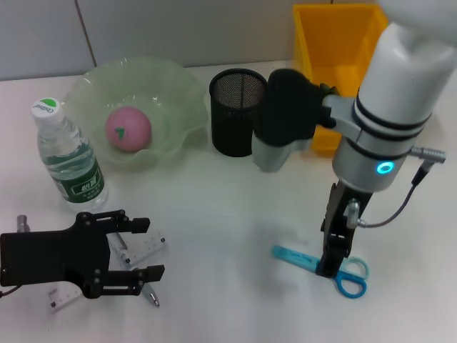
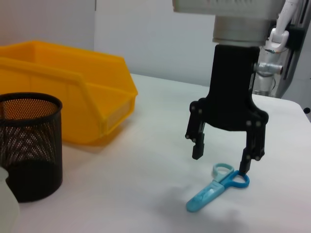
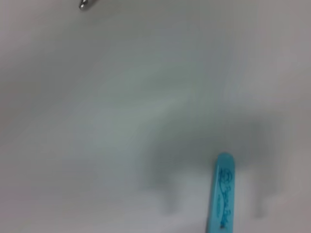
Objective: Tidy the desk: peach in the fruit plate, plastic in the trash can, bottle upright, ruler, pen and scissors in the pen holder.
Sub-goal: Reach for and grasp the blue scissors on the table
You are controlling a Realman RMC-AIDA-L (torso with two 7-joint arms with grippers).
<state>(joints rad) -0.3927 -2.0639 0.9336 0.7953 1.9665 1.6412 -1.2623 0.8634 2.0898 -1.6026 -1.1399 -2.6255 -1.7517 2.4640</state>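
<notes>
The pink peach (image 1: 128, 128) lies in the green fruit plate (image 1: 178, 86). The bottle (image 1: 70, 158) stands upright at the left. Behind centre are the black mesh pen holder (image 1: 236, 113) (image 2: 30, 145) and the yellow trash can (image 1: 335, 43) (image 2: 73, 97). My left gripper (image 1: 146, 249) is open low over the white ruler (image 1: 151, 244) and the pen (image 1: 151, 295). My right gripper (image 1: 333, 261) (image 2: 221, 161) hangs open just above the blue scissors (image 1: 350, 275) (image 2: 216, 189) (image 3: 222, 194), one fingertip by the handle rings. The plastic is partly in view in the trash can.
The pen's tip (image 3: 84, 4) shows far off in the right wrist view. The white desk (image 1: 228, 214) lies between the two grippers. A grey wall stands behind the plate and the trash can.
</notes>
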